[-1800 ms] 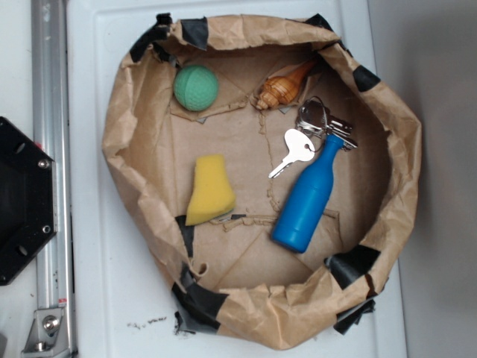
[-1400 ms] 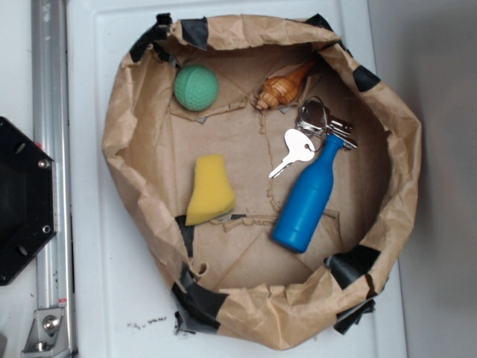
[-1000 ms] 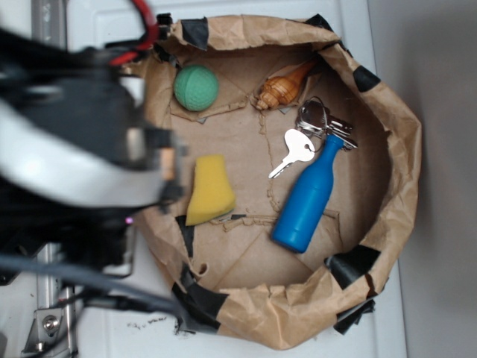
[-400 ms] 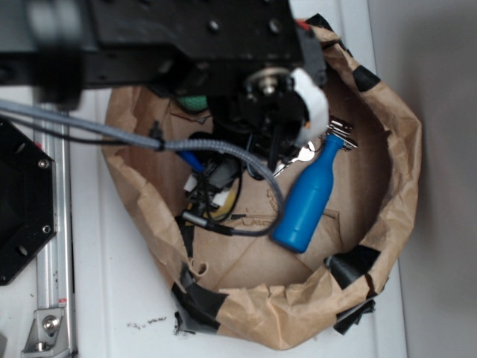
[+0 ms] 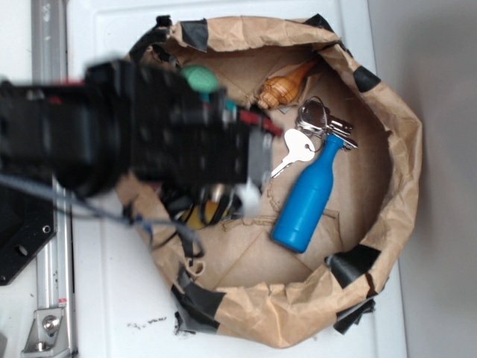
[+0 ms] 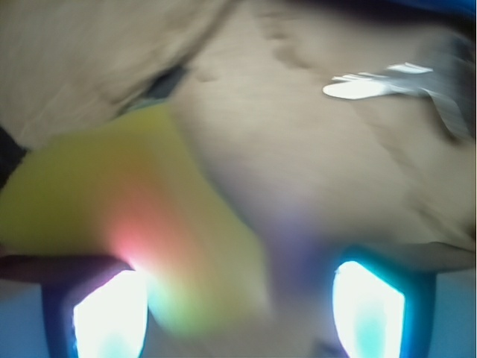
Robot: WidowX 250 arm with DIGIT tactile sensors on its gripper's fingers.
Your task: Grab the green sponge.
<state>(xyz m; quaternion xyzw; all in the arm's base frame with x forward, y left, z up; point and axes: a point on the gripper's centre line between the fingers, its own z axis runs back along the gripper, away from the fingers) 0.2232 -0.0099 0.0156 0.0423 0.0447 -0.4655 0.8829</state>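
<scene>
The green sponge (image 6: 127,201) is a yellow foam wedge, filling the left of the blurred wrist view. Its near end reaches down between my fingers, close to the left fingertip (image 6: 108,313). My gripper (image 6: 238,313) is open just above it, with the right fingertip (image 6: 369,306) standing apart over bare paper. In the exterior view my black arm (image 5: 149,142) reaches in from the left and hides most of the sponge. Only a yellow sliver (image 5: 191,217) shows under it.
All of this lies in a crumpled brown paper basket (image 5: 402,156). A green ball (image 5: 198,76) peeks out above the arm. Nearby are an orange shell (image 5: 282,88), keys (image 5: 302,145) and a blue bottle (image 5: 307,198). A silver key (image 6: 373,83) shows at upper right.
My arm has swung in over the basket, which held the same things before. It now covers the sponge and most of the green ball. The other objects have not moved.
</scene>
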